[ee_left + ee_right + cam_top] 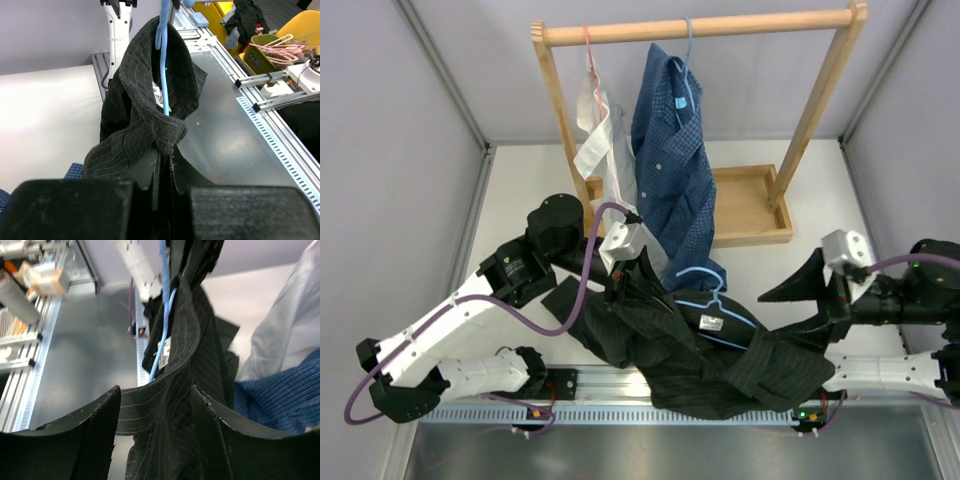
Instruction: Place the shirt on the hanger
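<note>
One white surface [520,200] lies before us. At its far end stands a wooden rack [720,27], with a blue shirt [675,170] and a white garment [605,140] hanging from its rail.

The black pinstriped shirt [720,365] is held up, crumpled, at the near side. It stretches from the left pincer [620,285] across to the right pincer [810,305].

On top of it we see the hanger [715,300], thin and light blue. Its hook points toward the blue shirt. From the left wrist we see its wire running down inside the raised collar, just beside the white label [157,95].

The left pincer is clamped on a fold of the shirt just below the collar, with the cloth rising straight up from its tips.

The right pincer's fingers [210,415] stand well apart. A fold of the shirt hangs in the gap between them, and we cannot tell whether it touches either one.
</note>
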